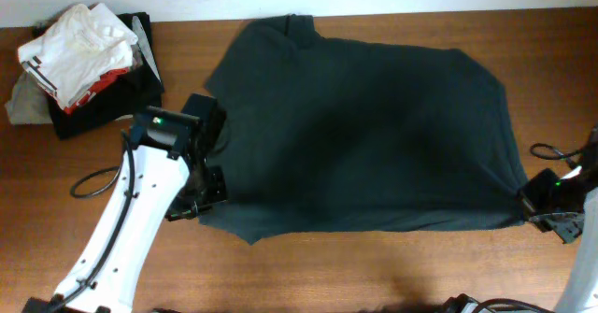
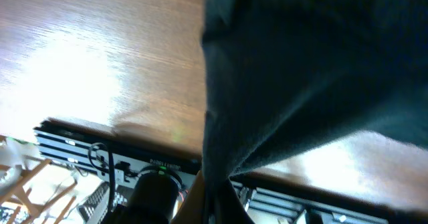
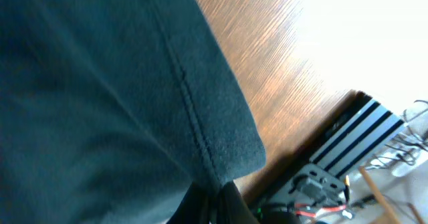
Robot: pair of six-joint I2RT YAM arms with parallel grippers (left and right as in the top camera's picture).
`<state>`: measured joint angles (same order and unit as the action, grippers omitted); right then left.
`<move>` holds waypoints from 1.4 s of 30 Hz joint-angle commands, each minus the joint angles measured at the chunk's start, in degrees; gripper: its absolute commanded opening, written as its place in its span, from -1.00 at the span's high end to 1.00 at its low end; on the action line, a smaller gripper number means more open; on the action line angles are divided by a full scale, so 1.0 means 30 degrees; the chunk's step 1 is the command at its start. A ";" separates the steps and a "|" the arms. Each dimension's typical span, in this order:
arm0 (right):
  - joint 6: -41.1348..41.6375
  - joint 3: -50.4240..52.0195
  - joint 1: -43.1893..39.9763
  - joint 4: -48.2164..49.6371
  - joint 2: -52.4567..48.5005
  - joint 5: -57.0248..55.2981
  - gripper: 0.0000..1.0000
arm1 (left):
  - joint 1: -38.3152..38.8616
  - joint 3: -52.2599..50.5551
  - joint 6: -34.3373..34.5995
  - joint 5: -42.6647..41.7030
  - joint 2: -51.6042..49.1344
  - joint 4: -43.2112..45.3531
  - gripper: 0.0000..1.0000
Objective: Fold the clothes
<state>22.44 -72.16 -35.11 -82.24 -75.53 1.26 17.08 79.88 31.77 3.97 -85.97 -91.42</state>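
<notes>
Looking down from the overhead view, we see a brown wooden table point(image 1: 374, 276) that fills the field. The largest item on it is the dark charcoal T-shirt point(image 1: 364, 135), spread nearly flat across the middle and right. A plain face is up and the collar point(image 1: 297, 20) points to the left.

The white left arm point(image 1: 121, 229) enters from the near left corner. The right arm point(image 1: 587, 248) shows only at the near right edge.

At the far left corner lies a pile of other clothes point(image 1: 70, 107), well apart from the T-shirt, with a white garment point(image 1: 79, 42) on top of dark ones. A thin black cable point(image 1: 93, 180) loops on the wood just left of the left arm.

The left gripper point(image 1: 217, 168) sits at the left edge of the T-shirt. In the left wrist view the fabric gathers to a narrow point between its jaws, so we read it as pinched closed on the cloth, which is lifted off the wood there.

The right gripper point(image 1: 525, 193) meets the near right corner of the T-shirt. In the right wrist view the stitched hem corner tapers down into its jaws, so it too is clamped on the fabric.
</notes>
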 commanded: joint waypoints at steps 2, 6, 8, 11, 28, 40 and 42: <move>0.0328 0.0007 -0.0656 0.0903 0.0270 -0.0503 0.92 | 0.0721 -0.0102 0.1625 0.1486 0.0998 0.1632 0.99; 0.0335 0.0503 -0.0656 0.2280 0.0262 0.0168 0.92 | 0.0721 -0.0437 0.1625 0.1486 0.0765 0.5625 0.99; 0.0342 0.1078 -0.0656 0.3468 0.0262 0.1508 0.92 | 0.0721 -0.1268 0.1632 0.1486 0.0765 0.8874 0.99; 0.0350 0.1501 -0.0656 0.5588 0.0073 0.2251 0.92 | 0.0721 -0.2834 0.1632 0.1486 0.0765 1.2007 0.98; 0.0335 0.1523 0.2718 1.3019 -0.7308 0.1071 0.92 | -0.0015 -0.5115 0.1625 0.6135 -0.4335 2.2695 0.96; 0.0350 0.1523 0.3330 1.6232 -0.8801 -0.0656 0.92 | -0.1129 -0.5115 0.1632 0.6608 -0.6448 2.4458 0.87; 0.0350 0.1523 0.3351 1.6662 -0.9916 -0.0415 0.92 | -0.1122 -0.5115 0.1632 0.6564 -0.6484 2.4946 0.88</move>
<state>22.96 -67.59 -25.39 -33.43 -102.08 0.99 14.17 64.79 36.47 21.76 -104.71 -17.78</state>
